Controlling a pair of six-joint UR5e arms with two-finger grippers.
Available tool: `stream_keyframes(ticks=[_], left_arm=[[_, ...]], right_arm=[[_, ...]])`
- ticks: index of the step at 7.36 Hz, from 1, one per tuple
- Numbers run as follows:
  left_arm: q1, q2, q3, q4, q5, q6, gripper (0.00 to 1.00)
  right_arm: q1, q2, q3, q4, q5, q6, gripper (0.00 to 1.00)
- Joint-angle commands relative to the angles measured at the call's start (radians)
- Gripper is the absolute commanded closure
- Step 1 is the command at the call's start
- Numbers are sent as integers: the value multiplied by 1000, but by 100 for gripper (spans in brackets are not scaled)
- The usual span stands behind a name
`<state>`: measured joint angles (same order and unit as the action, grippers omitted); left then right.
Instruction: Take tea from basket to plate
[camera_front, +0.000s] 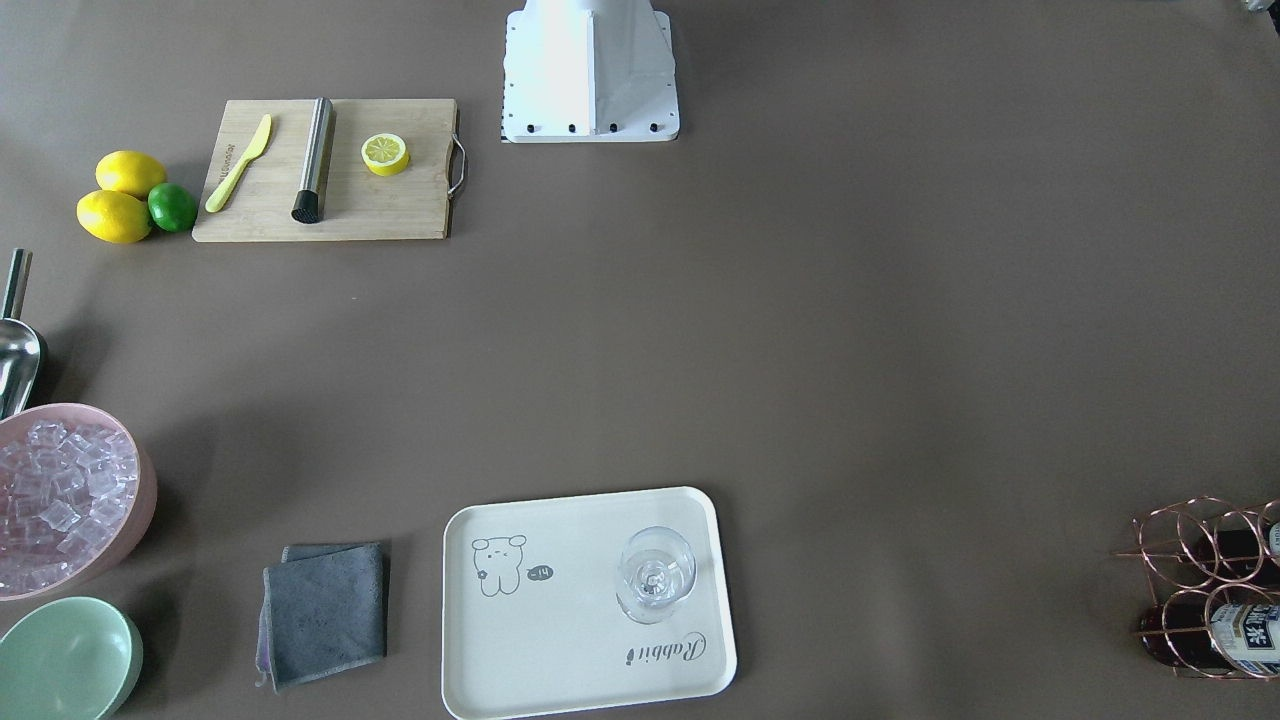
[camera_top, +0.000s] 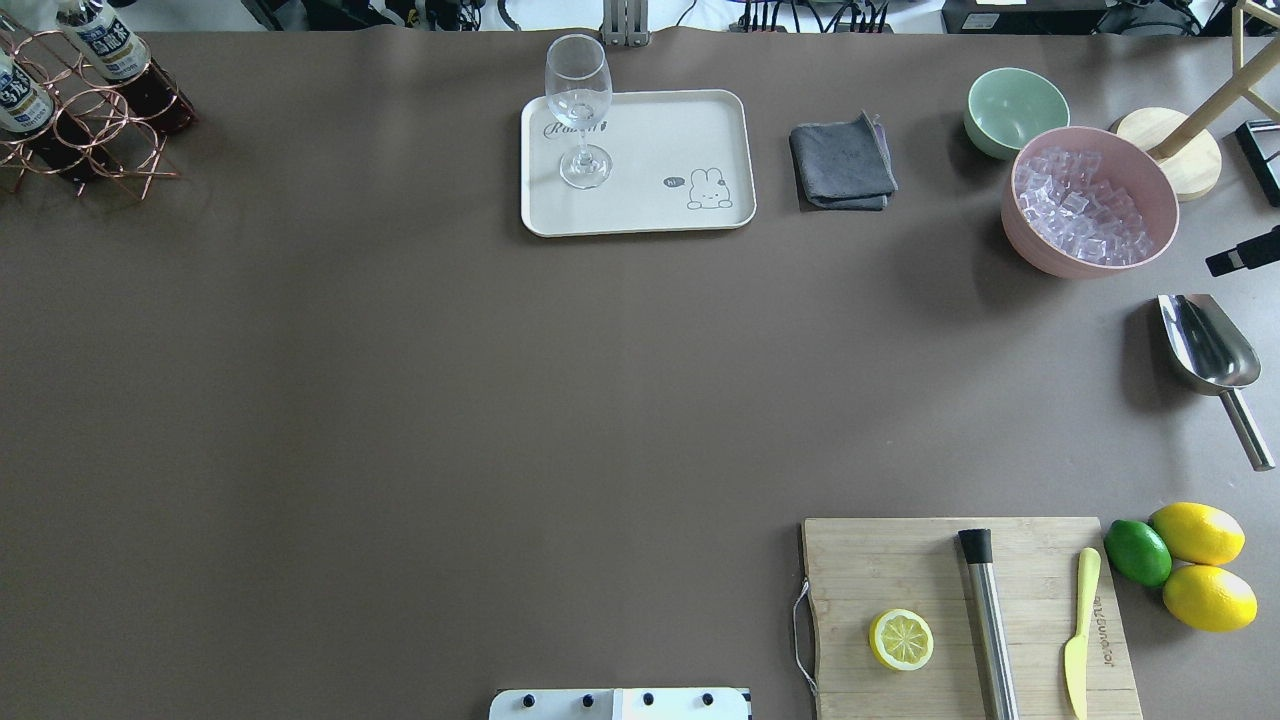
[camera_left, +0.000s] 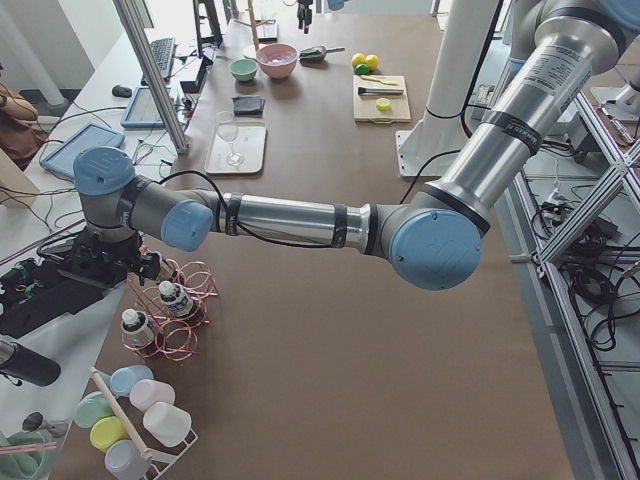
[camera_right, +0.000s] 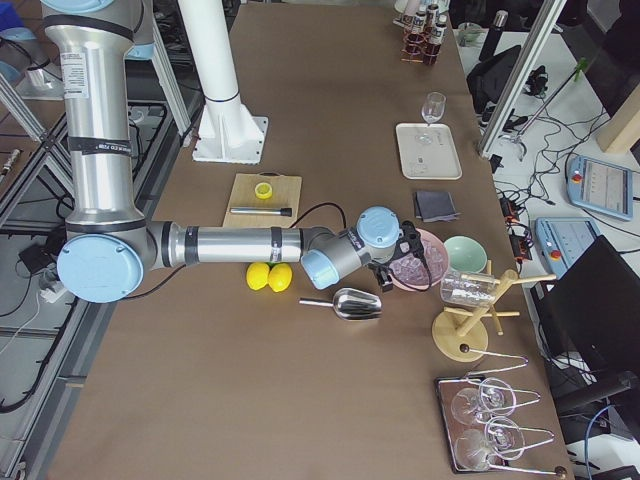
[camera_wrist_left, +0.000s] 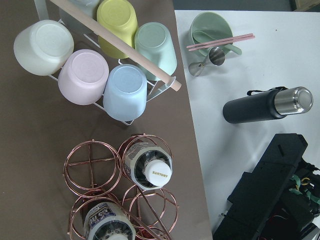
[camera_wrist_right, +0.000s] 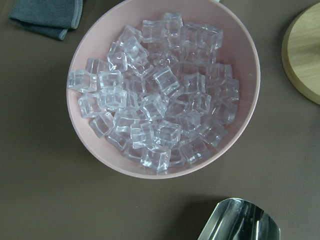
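- Left wrist-mounted view is looking straight down on the tea (camera_wrist_left: 152, 169), standing capped in a ring of the basket (camera_wrist_left: 92, 165), well apart from the plate (camera_top: 660, 130).
- Left gripper (camera_left: 140, 265) is hanging near it; it is fully open.
- Bottle could end up snagging the wires and dragging the basket, or bumping the glass (camera_top: 578, 110).
- Cap is reading "SUNTORY", plate "Rabbit".

The brown table (camera_top: 400, 400) carries the basket (camera_top: 85, 125) at a far corner, the plate (camera_top: 660, 130), a grey cloth (camera_top: 840, 165), a mint bowl (camera_top: 1015, 105), a pink ice bowl (camera_top: 1040, 262), a scoop (camera_top: 1205, 345), a cutting board (camera_top: 880, 560), two lemons (camera_top: 1197, 532), a lime (camera_top: 1137, 552), and seemingly a wooden stand base (camera_top: 1195, 165).
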<state>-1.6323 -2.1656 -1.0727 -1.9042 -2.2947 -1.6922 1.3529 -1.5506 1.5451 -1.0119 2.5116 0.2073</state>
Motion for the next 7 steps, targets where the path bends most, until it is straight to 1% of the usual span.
stream_keyframes(ticks=[1,2,3,4,5,7], left_arm=[[32,-22,22,-44,9,-93,2],[54,-22,26,-65,26,-128,2],[63,-25,28,-78,32,-170,2],[72,-25,28,-82,32,-178,2],[78,-23,26,-88,32,-188,3],[91,-22,25,-94,32,-188,20]], right_arm=[[-9,24,-20,1,3,-3,0],[-8,17,-8,3,3,-3,0],[-6,18,-16,19,3,-3,0],[-6,11,-35,82,1,0,0],[-6,3,-25,98,1,6,0],[-6,0,-34,96,3,4,0]])
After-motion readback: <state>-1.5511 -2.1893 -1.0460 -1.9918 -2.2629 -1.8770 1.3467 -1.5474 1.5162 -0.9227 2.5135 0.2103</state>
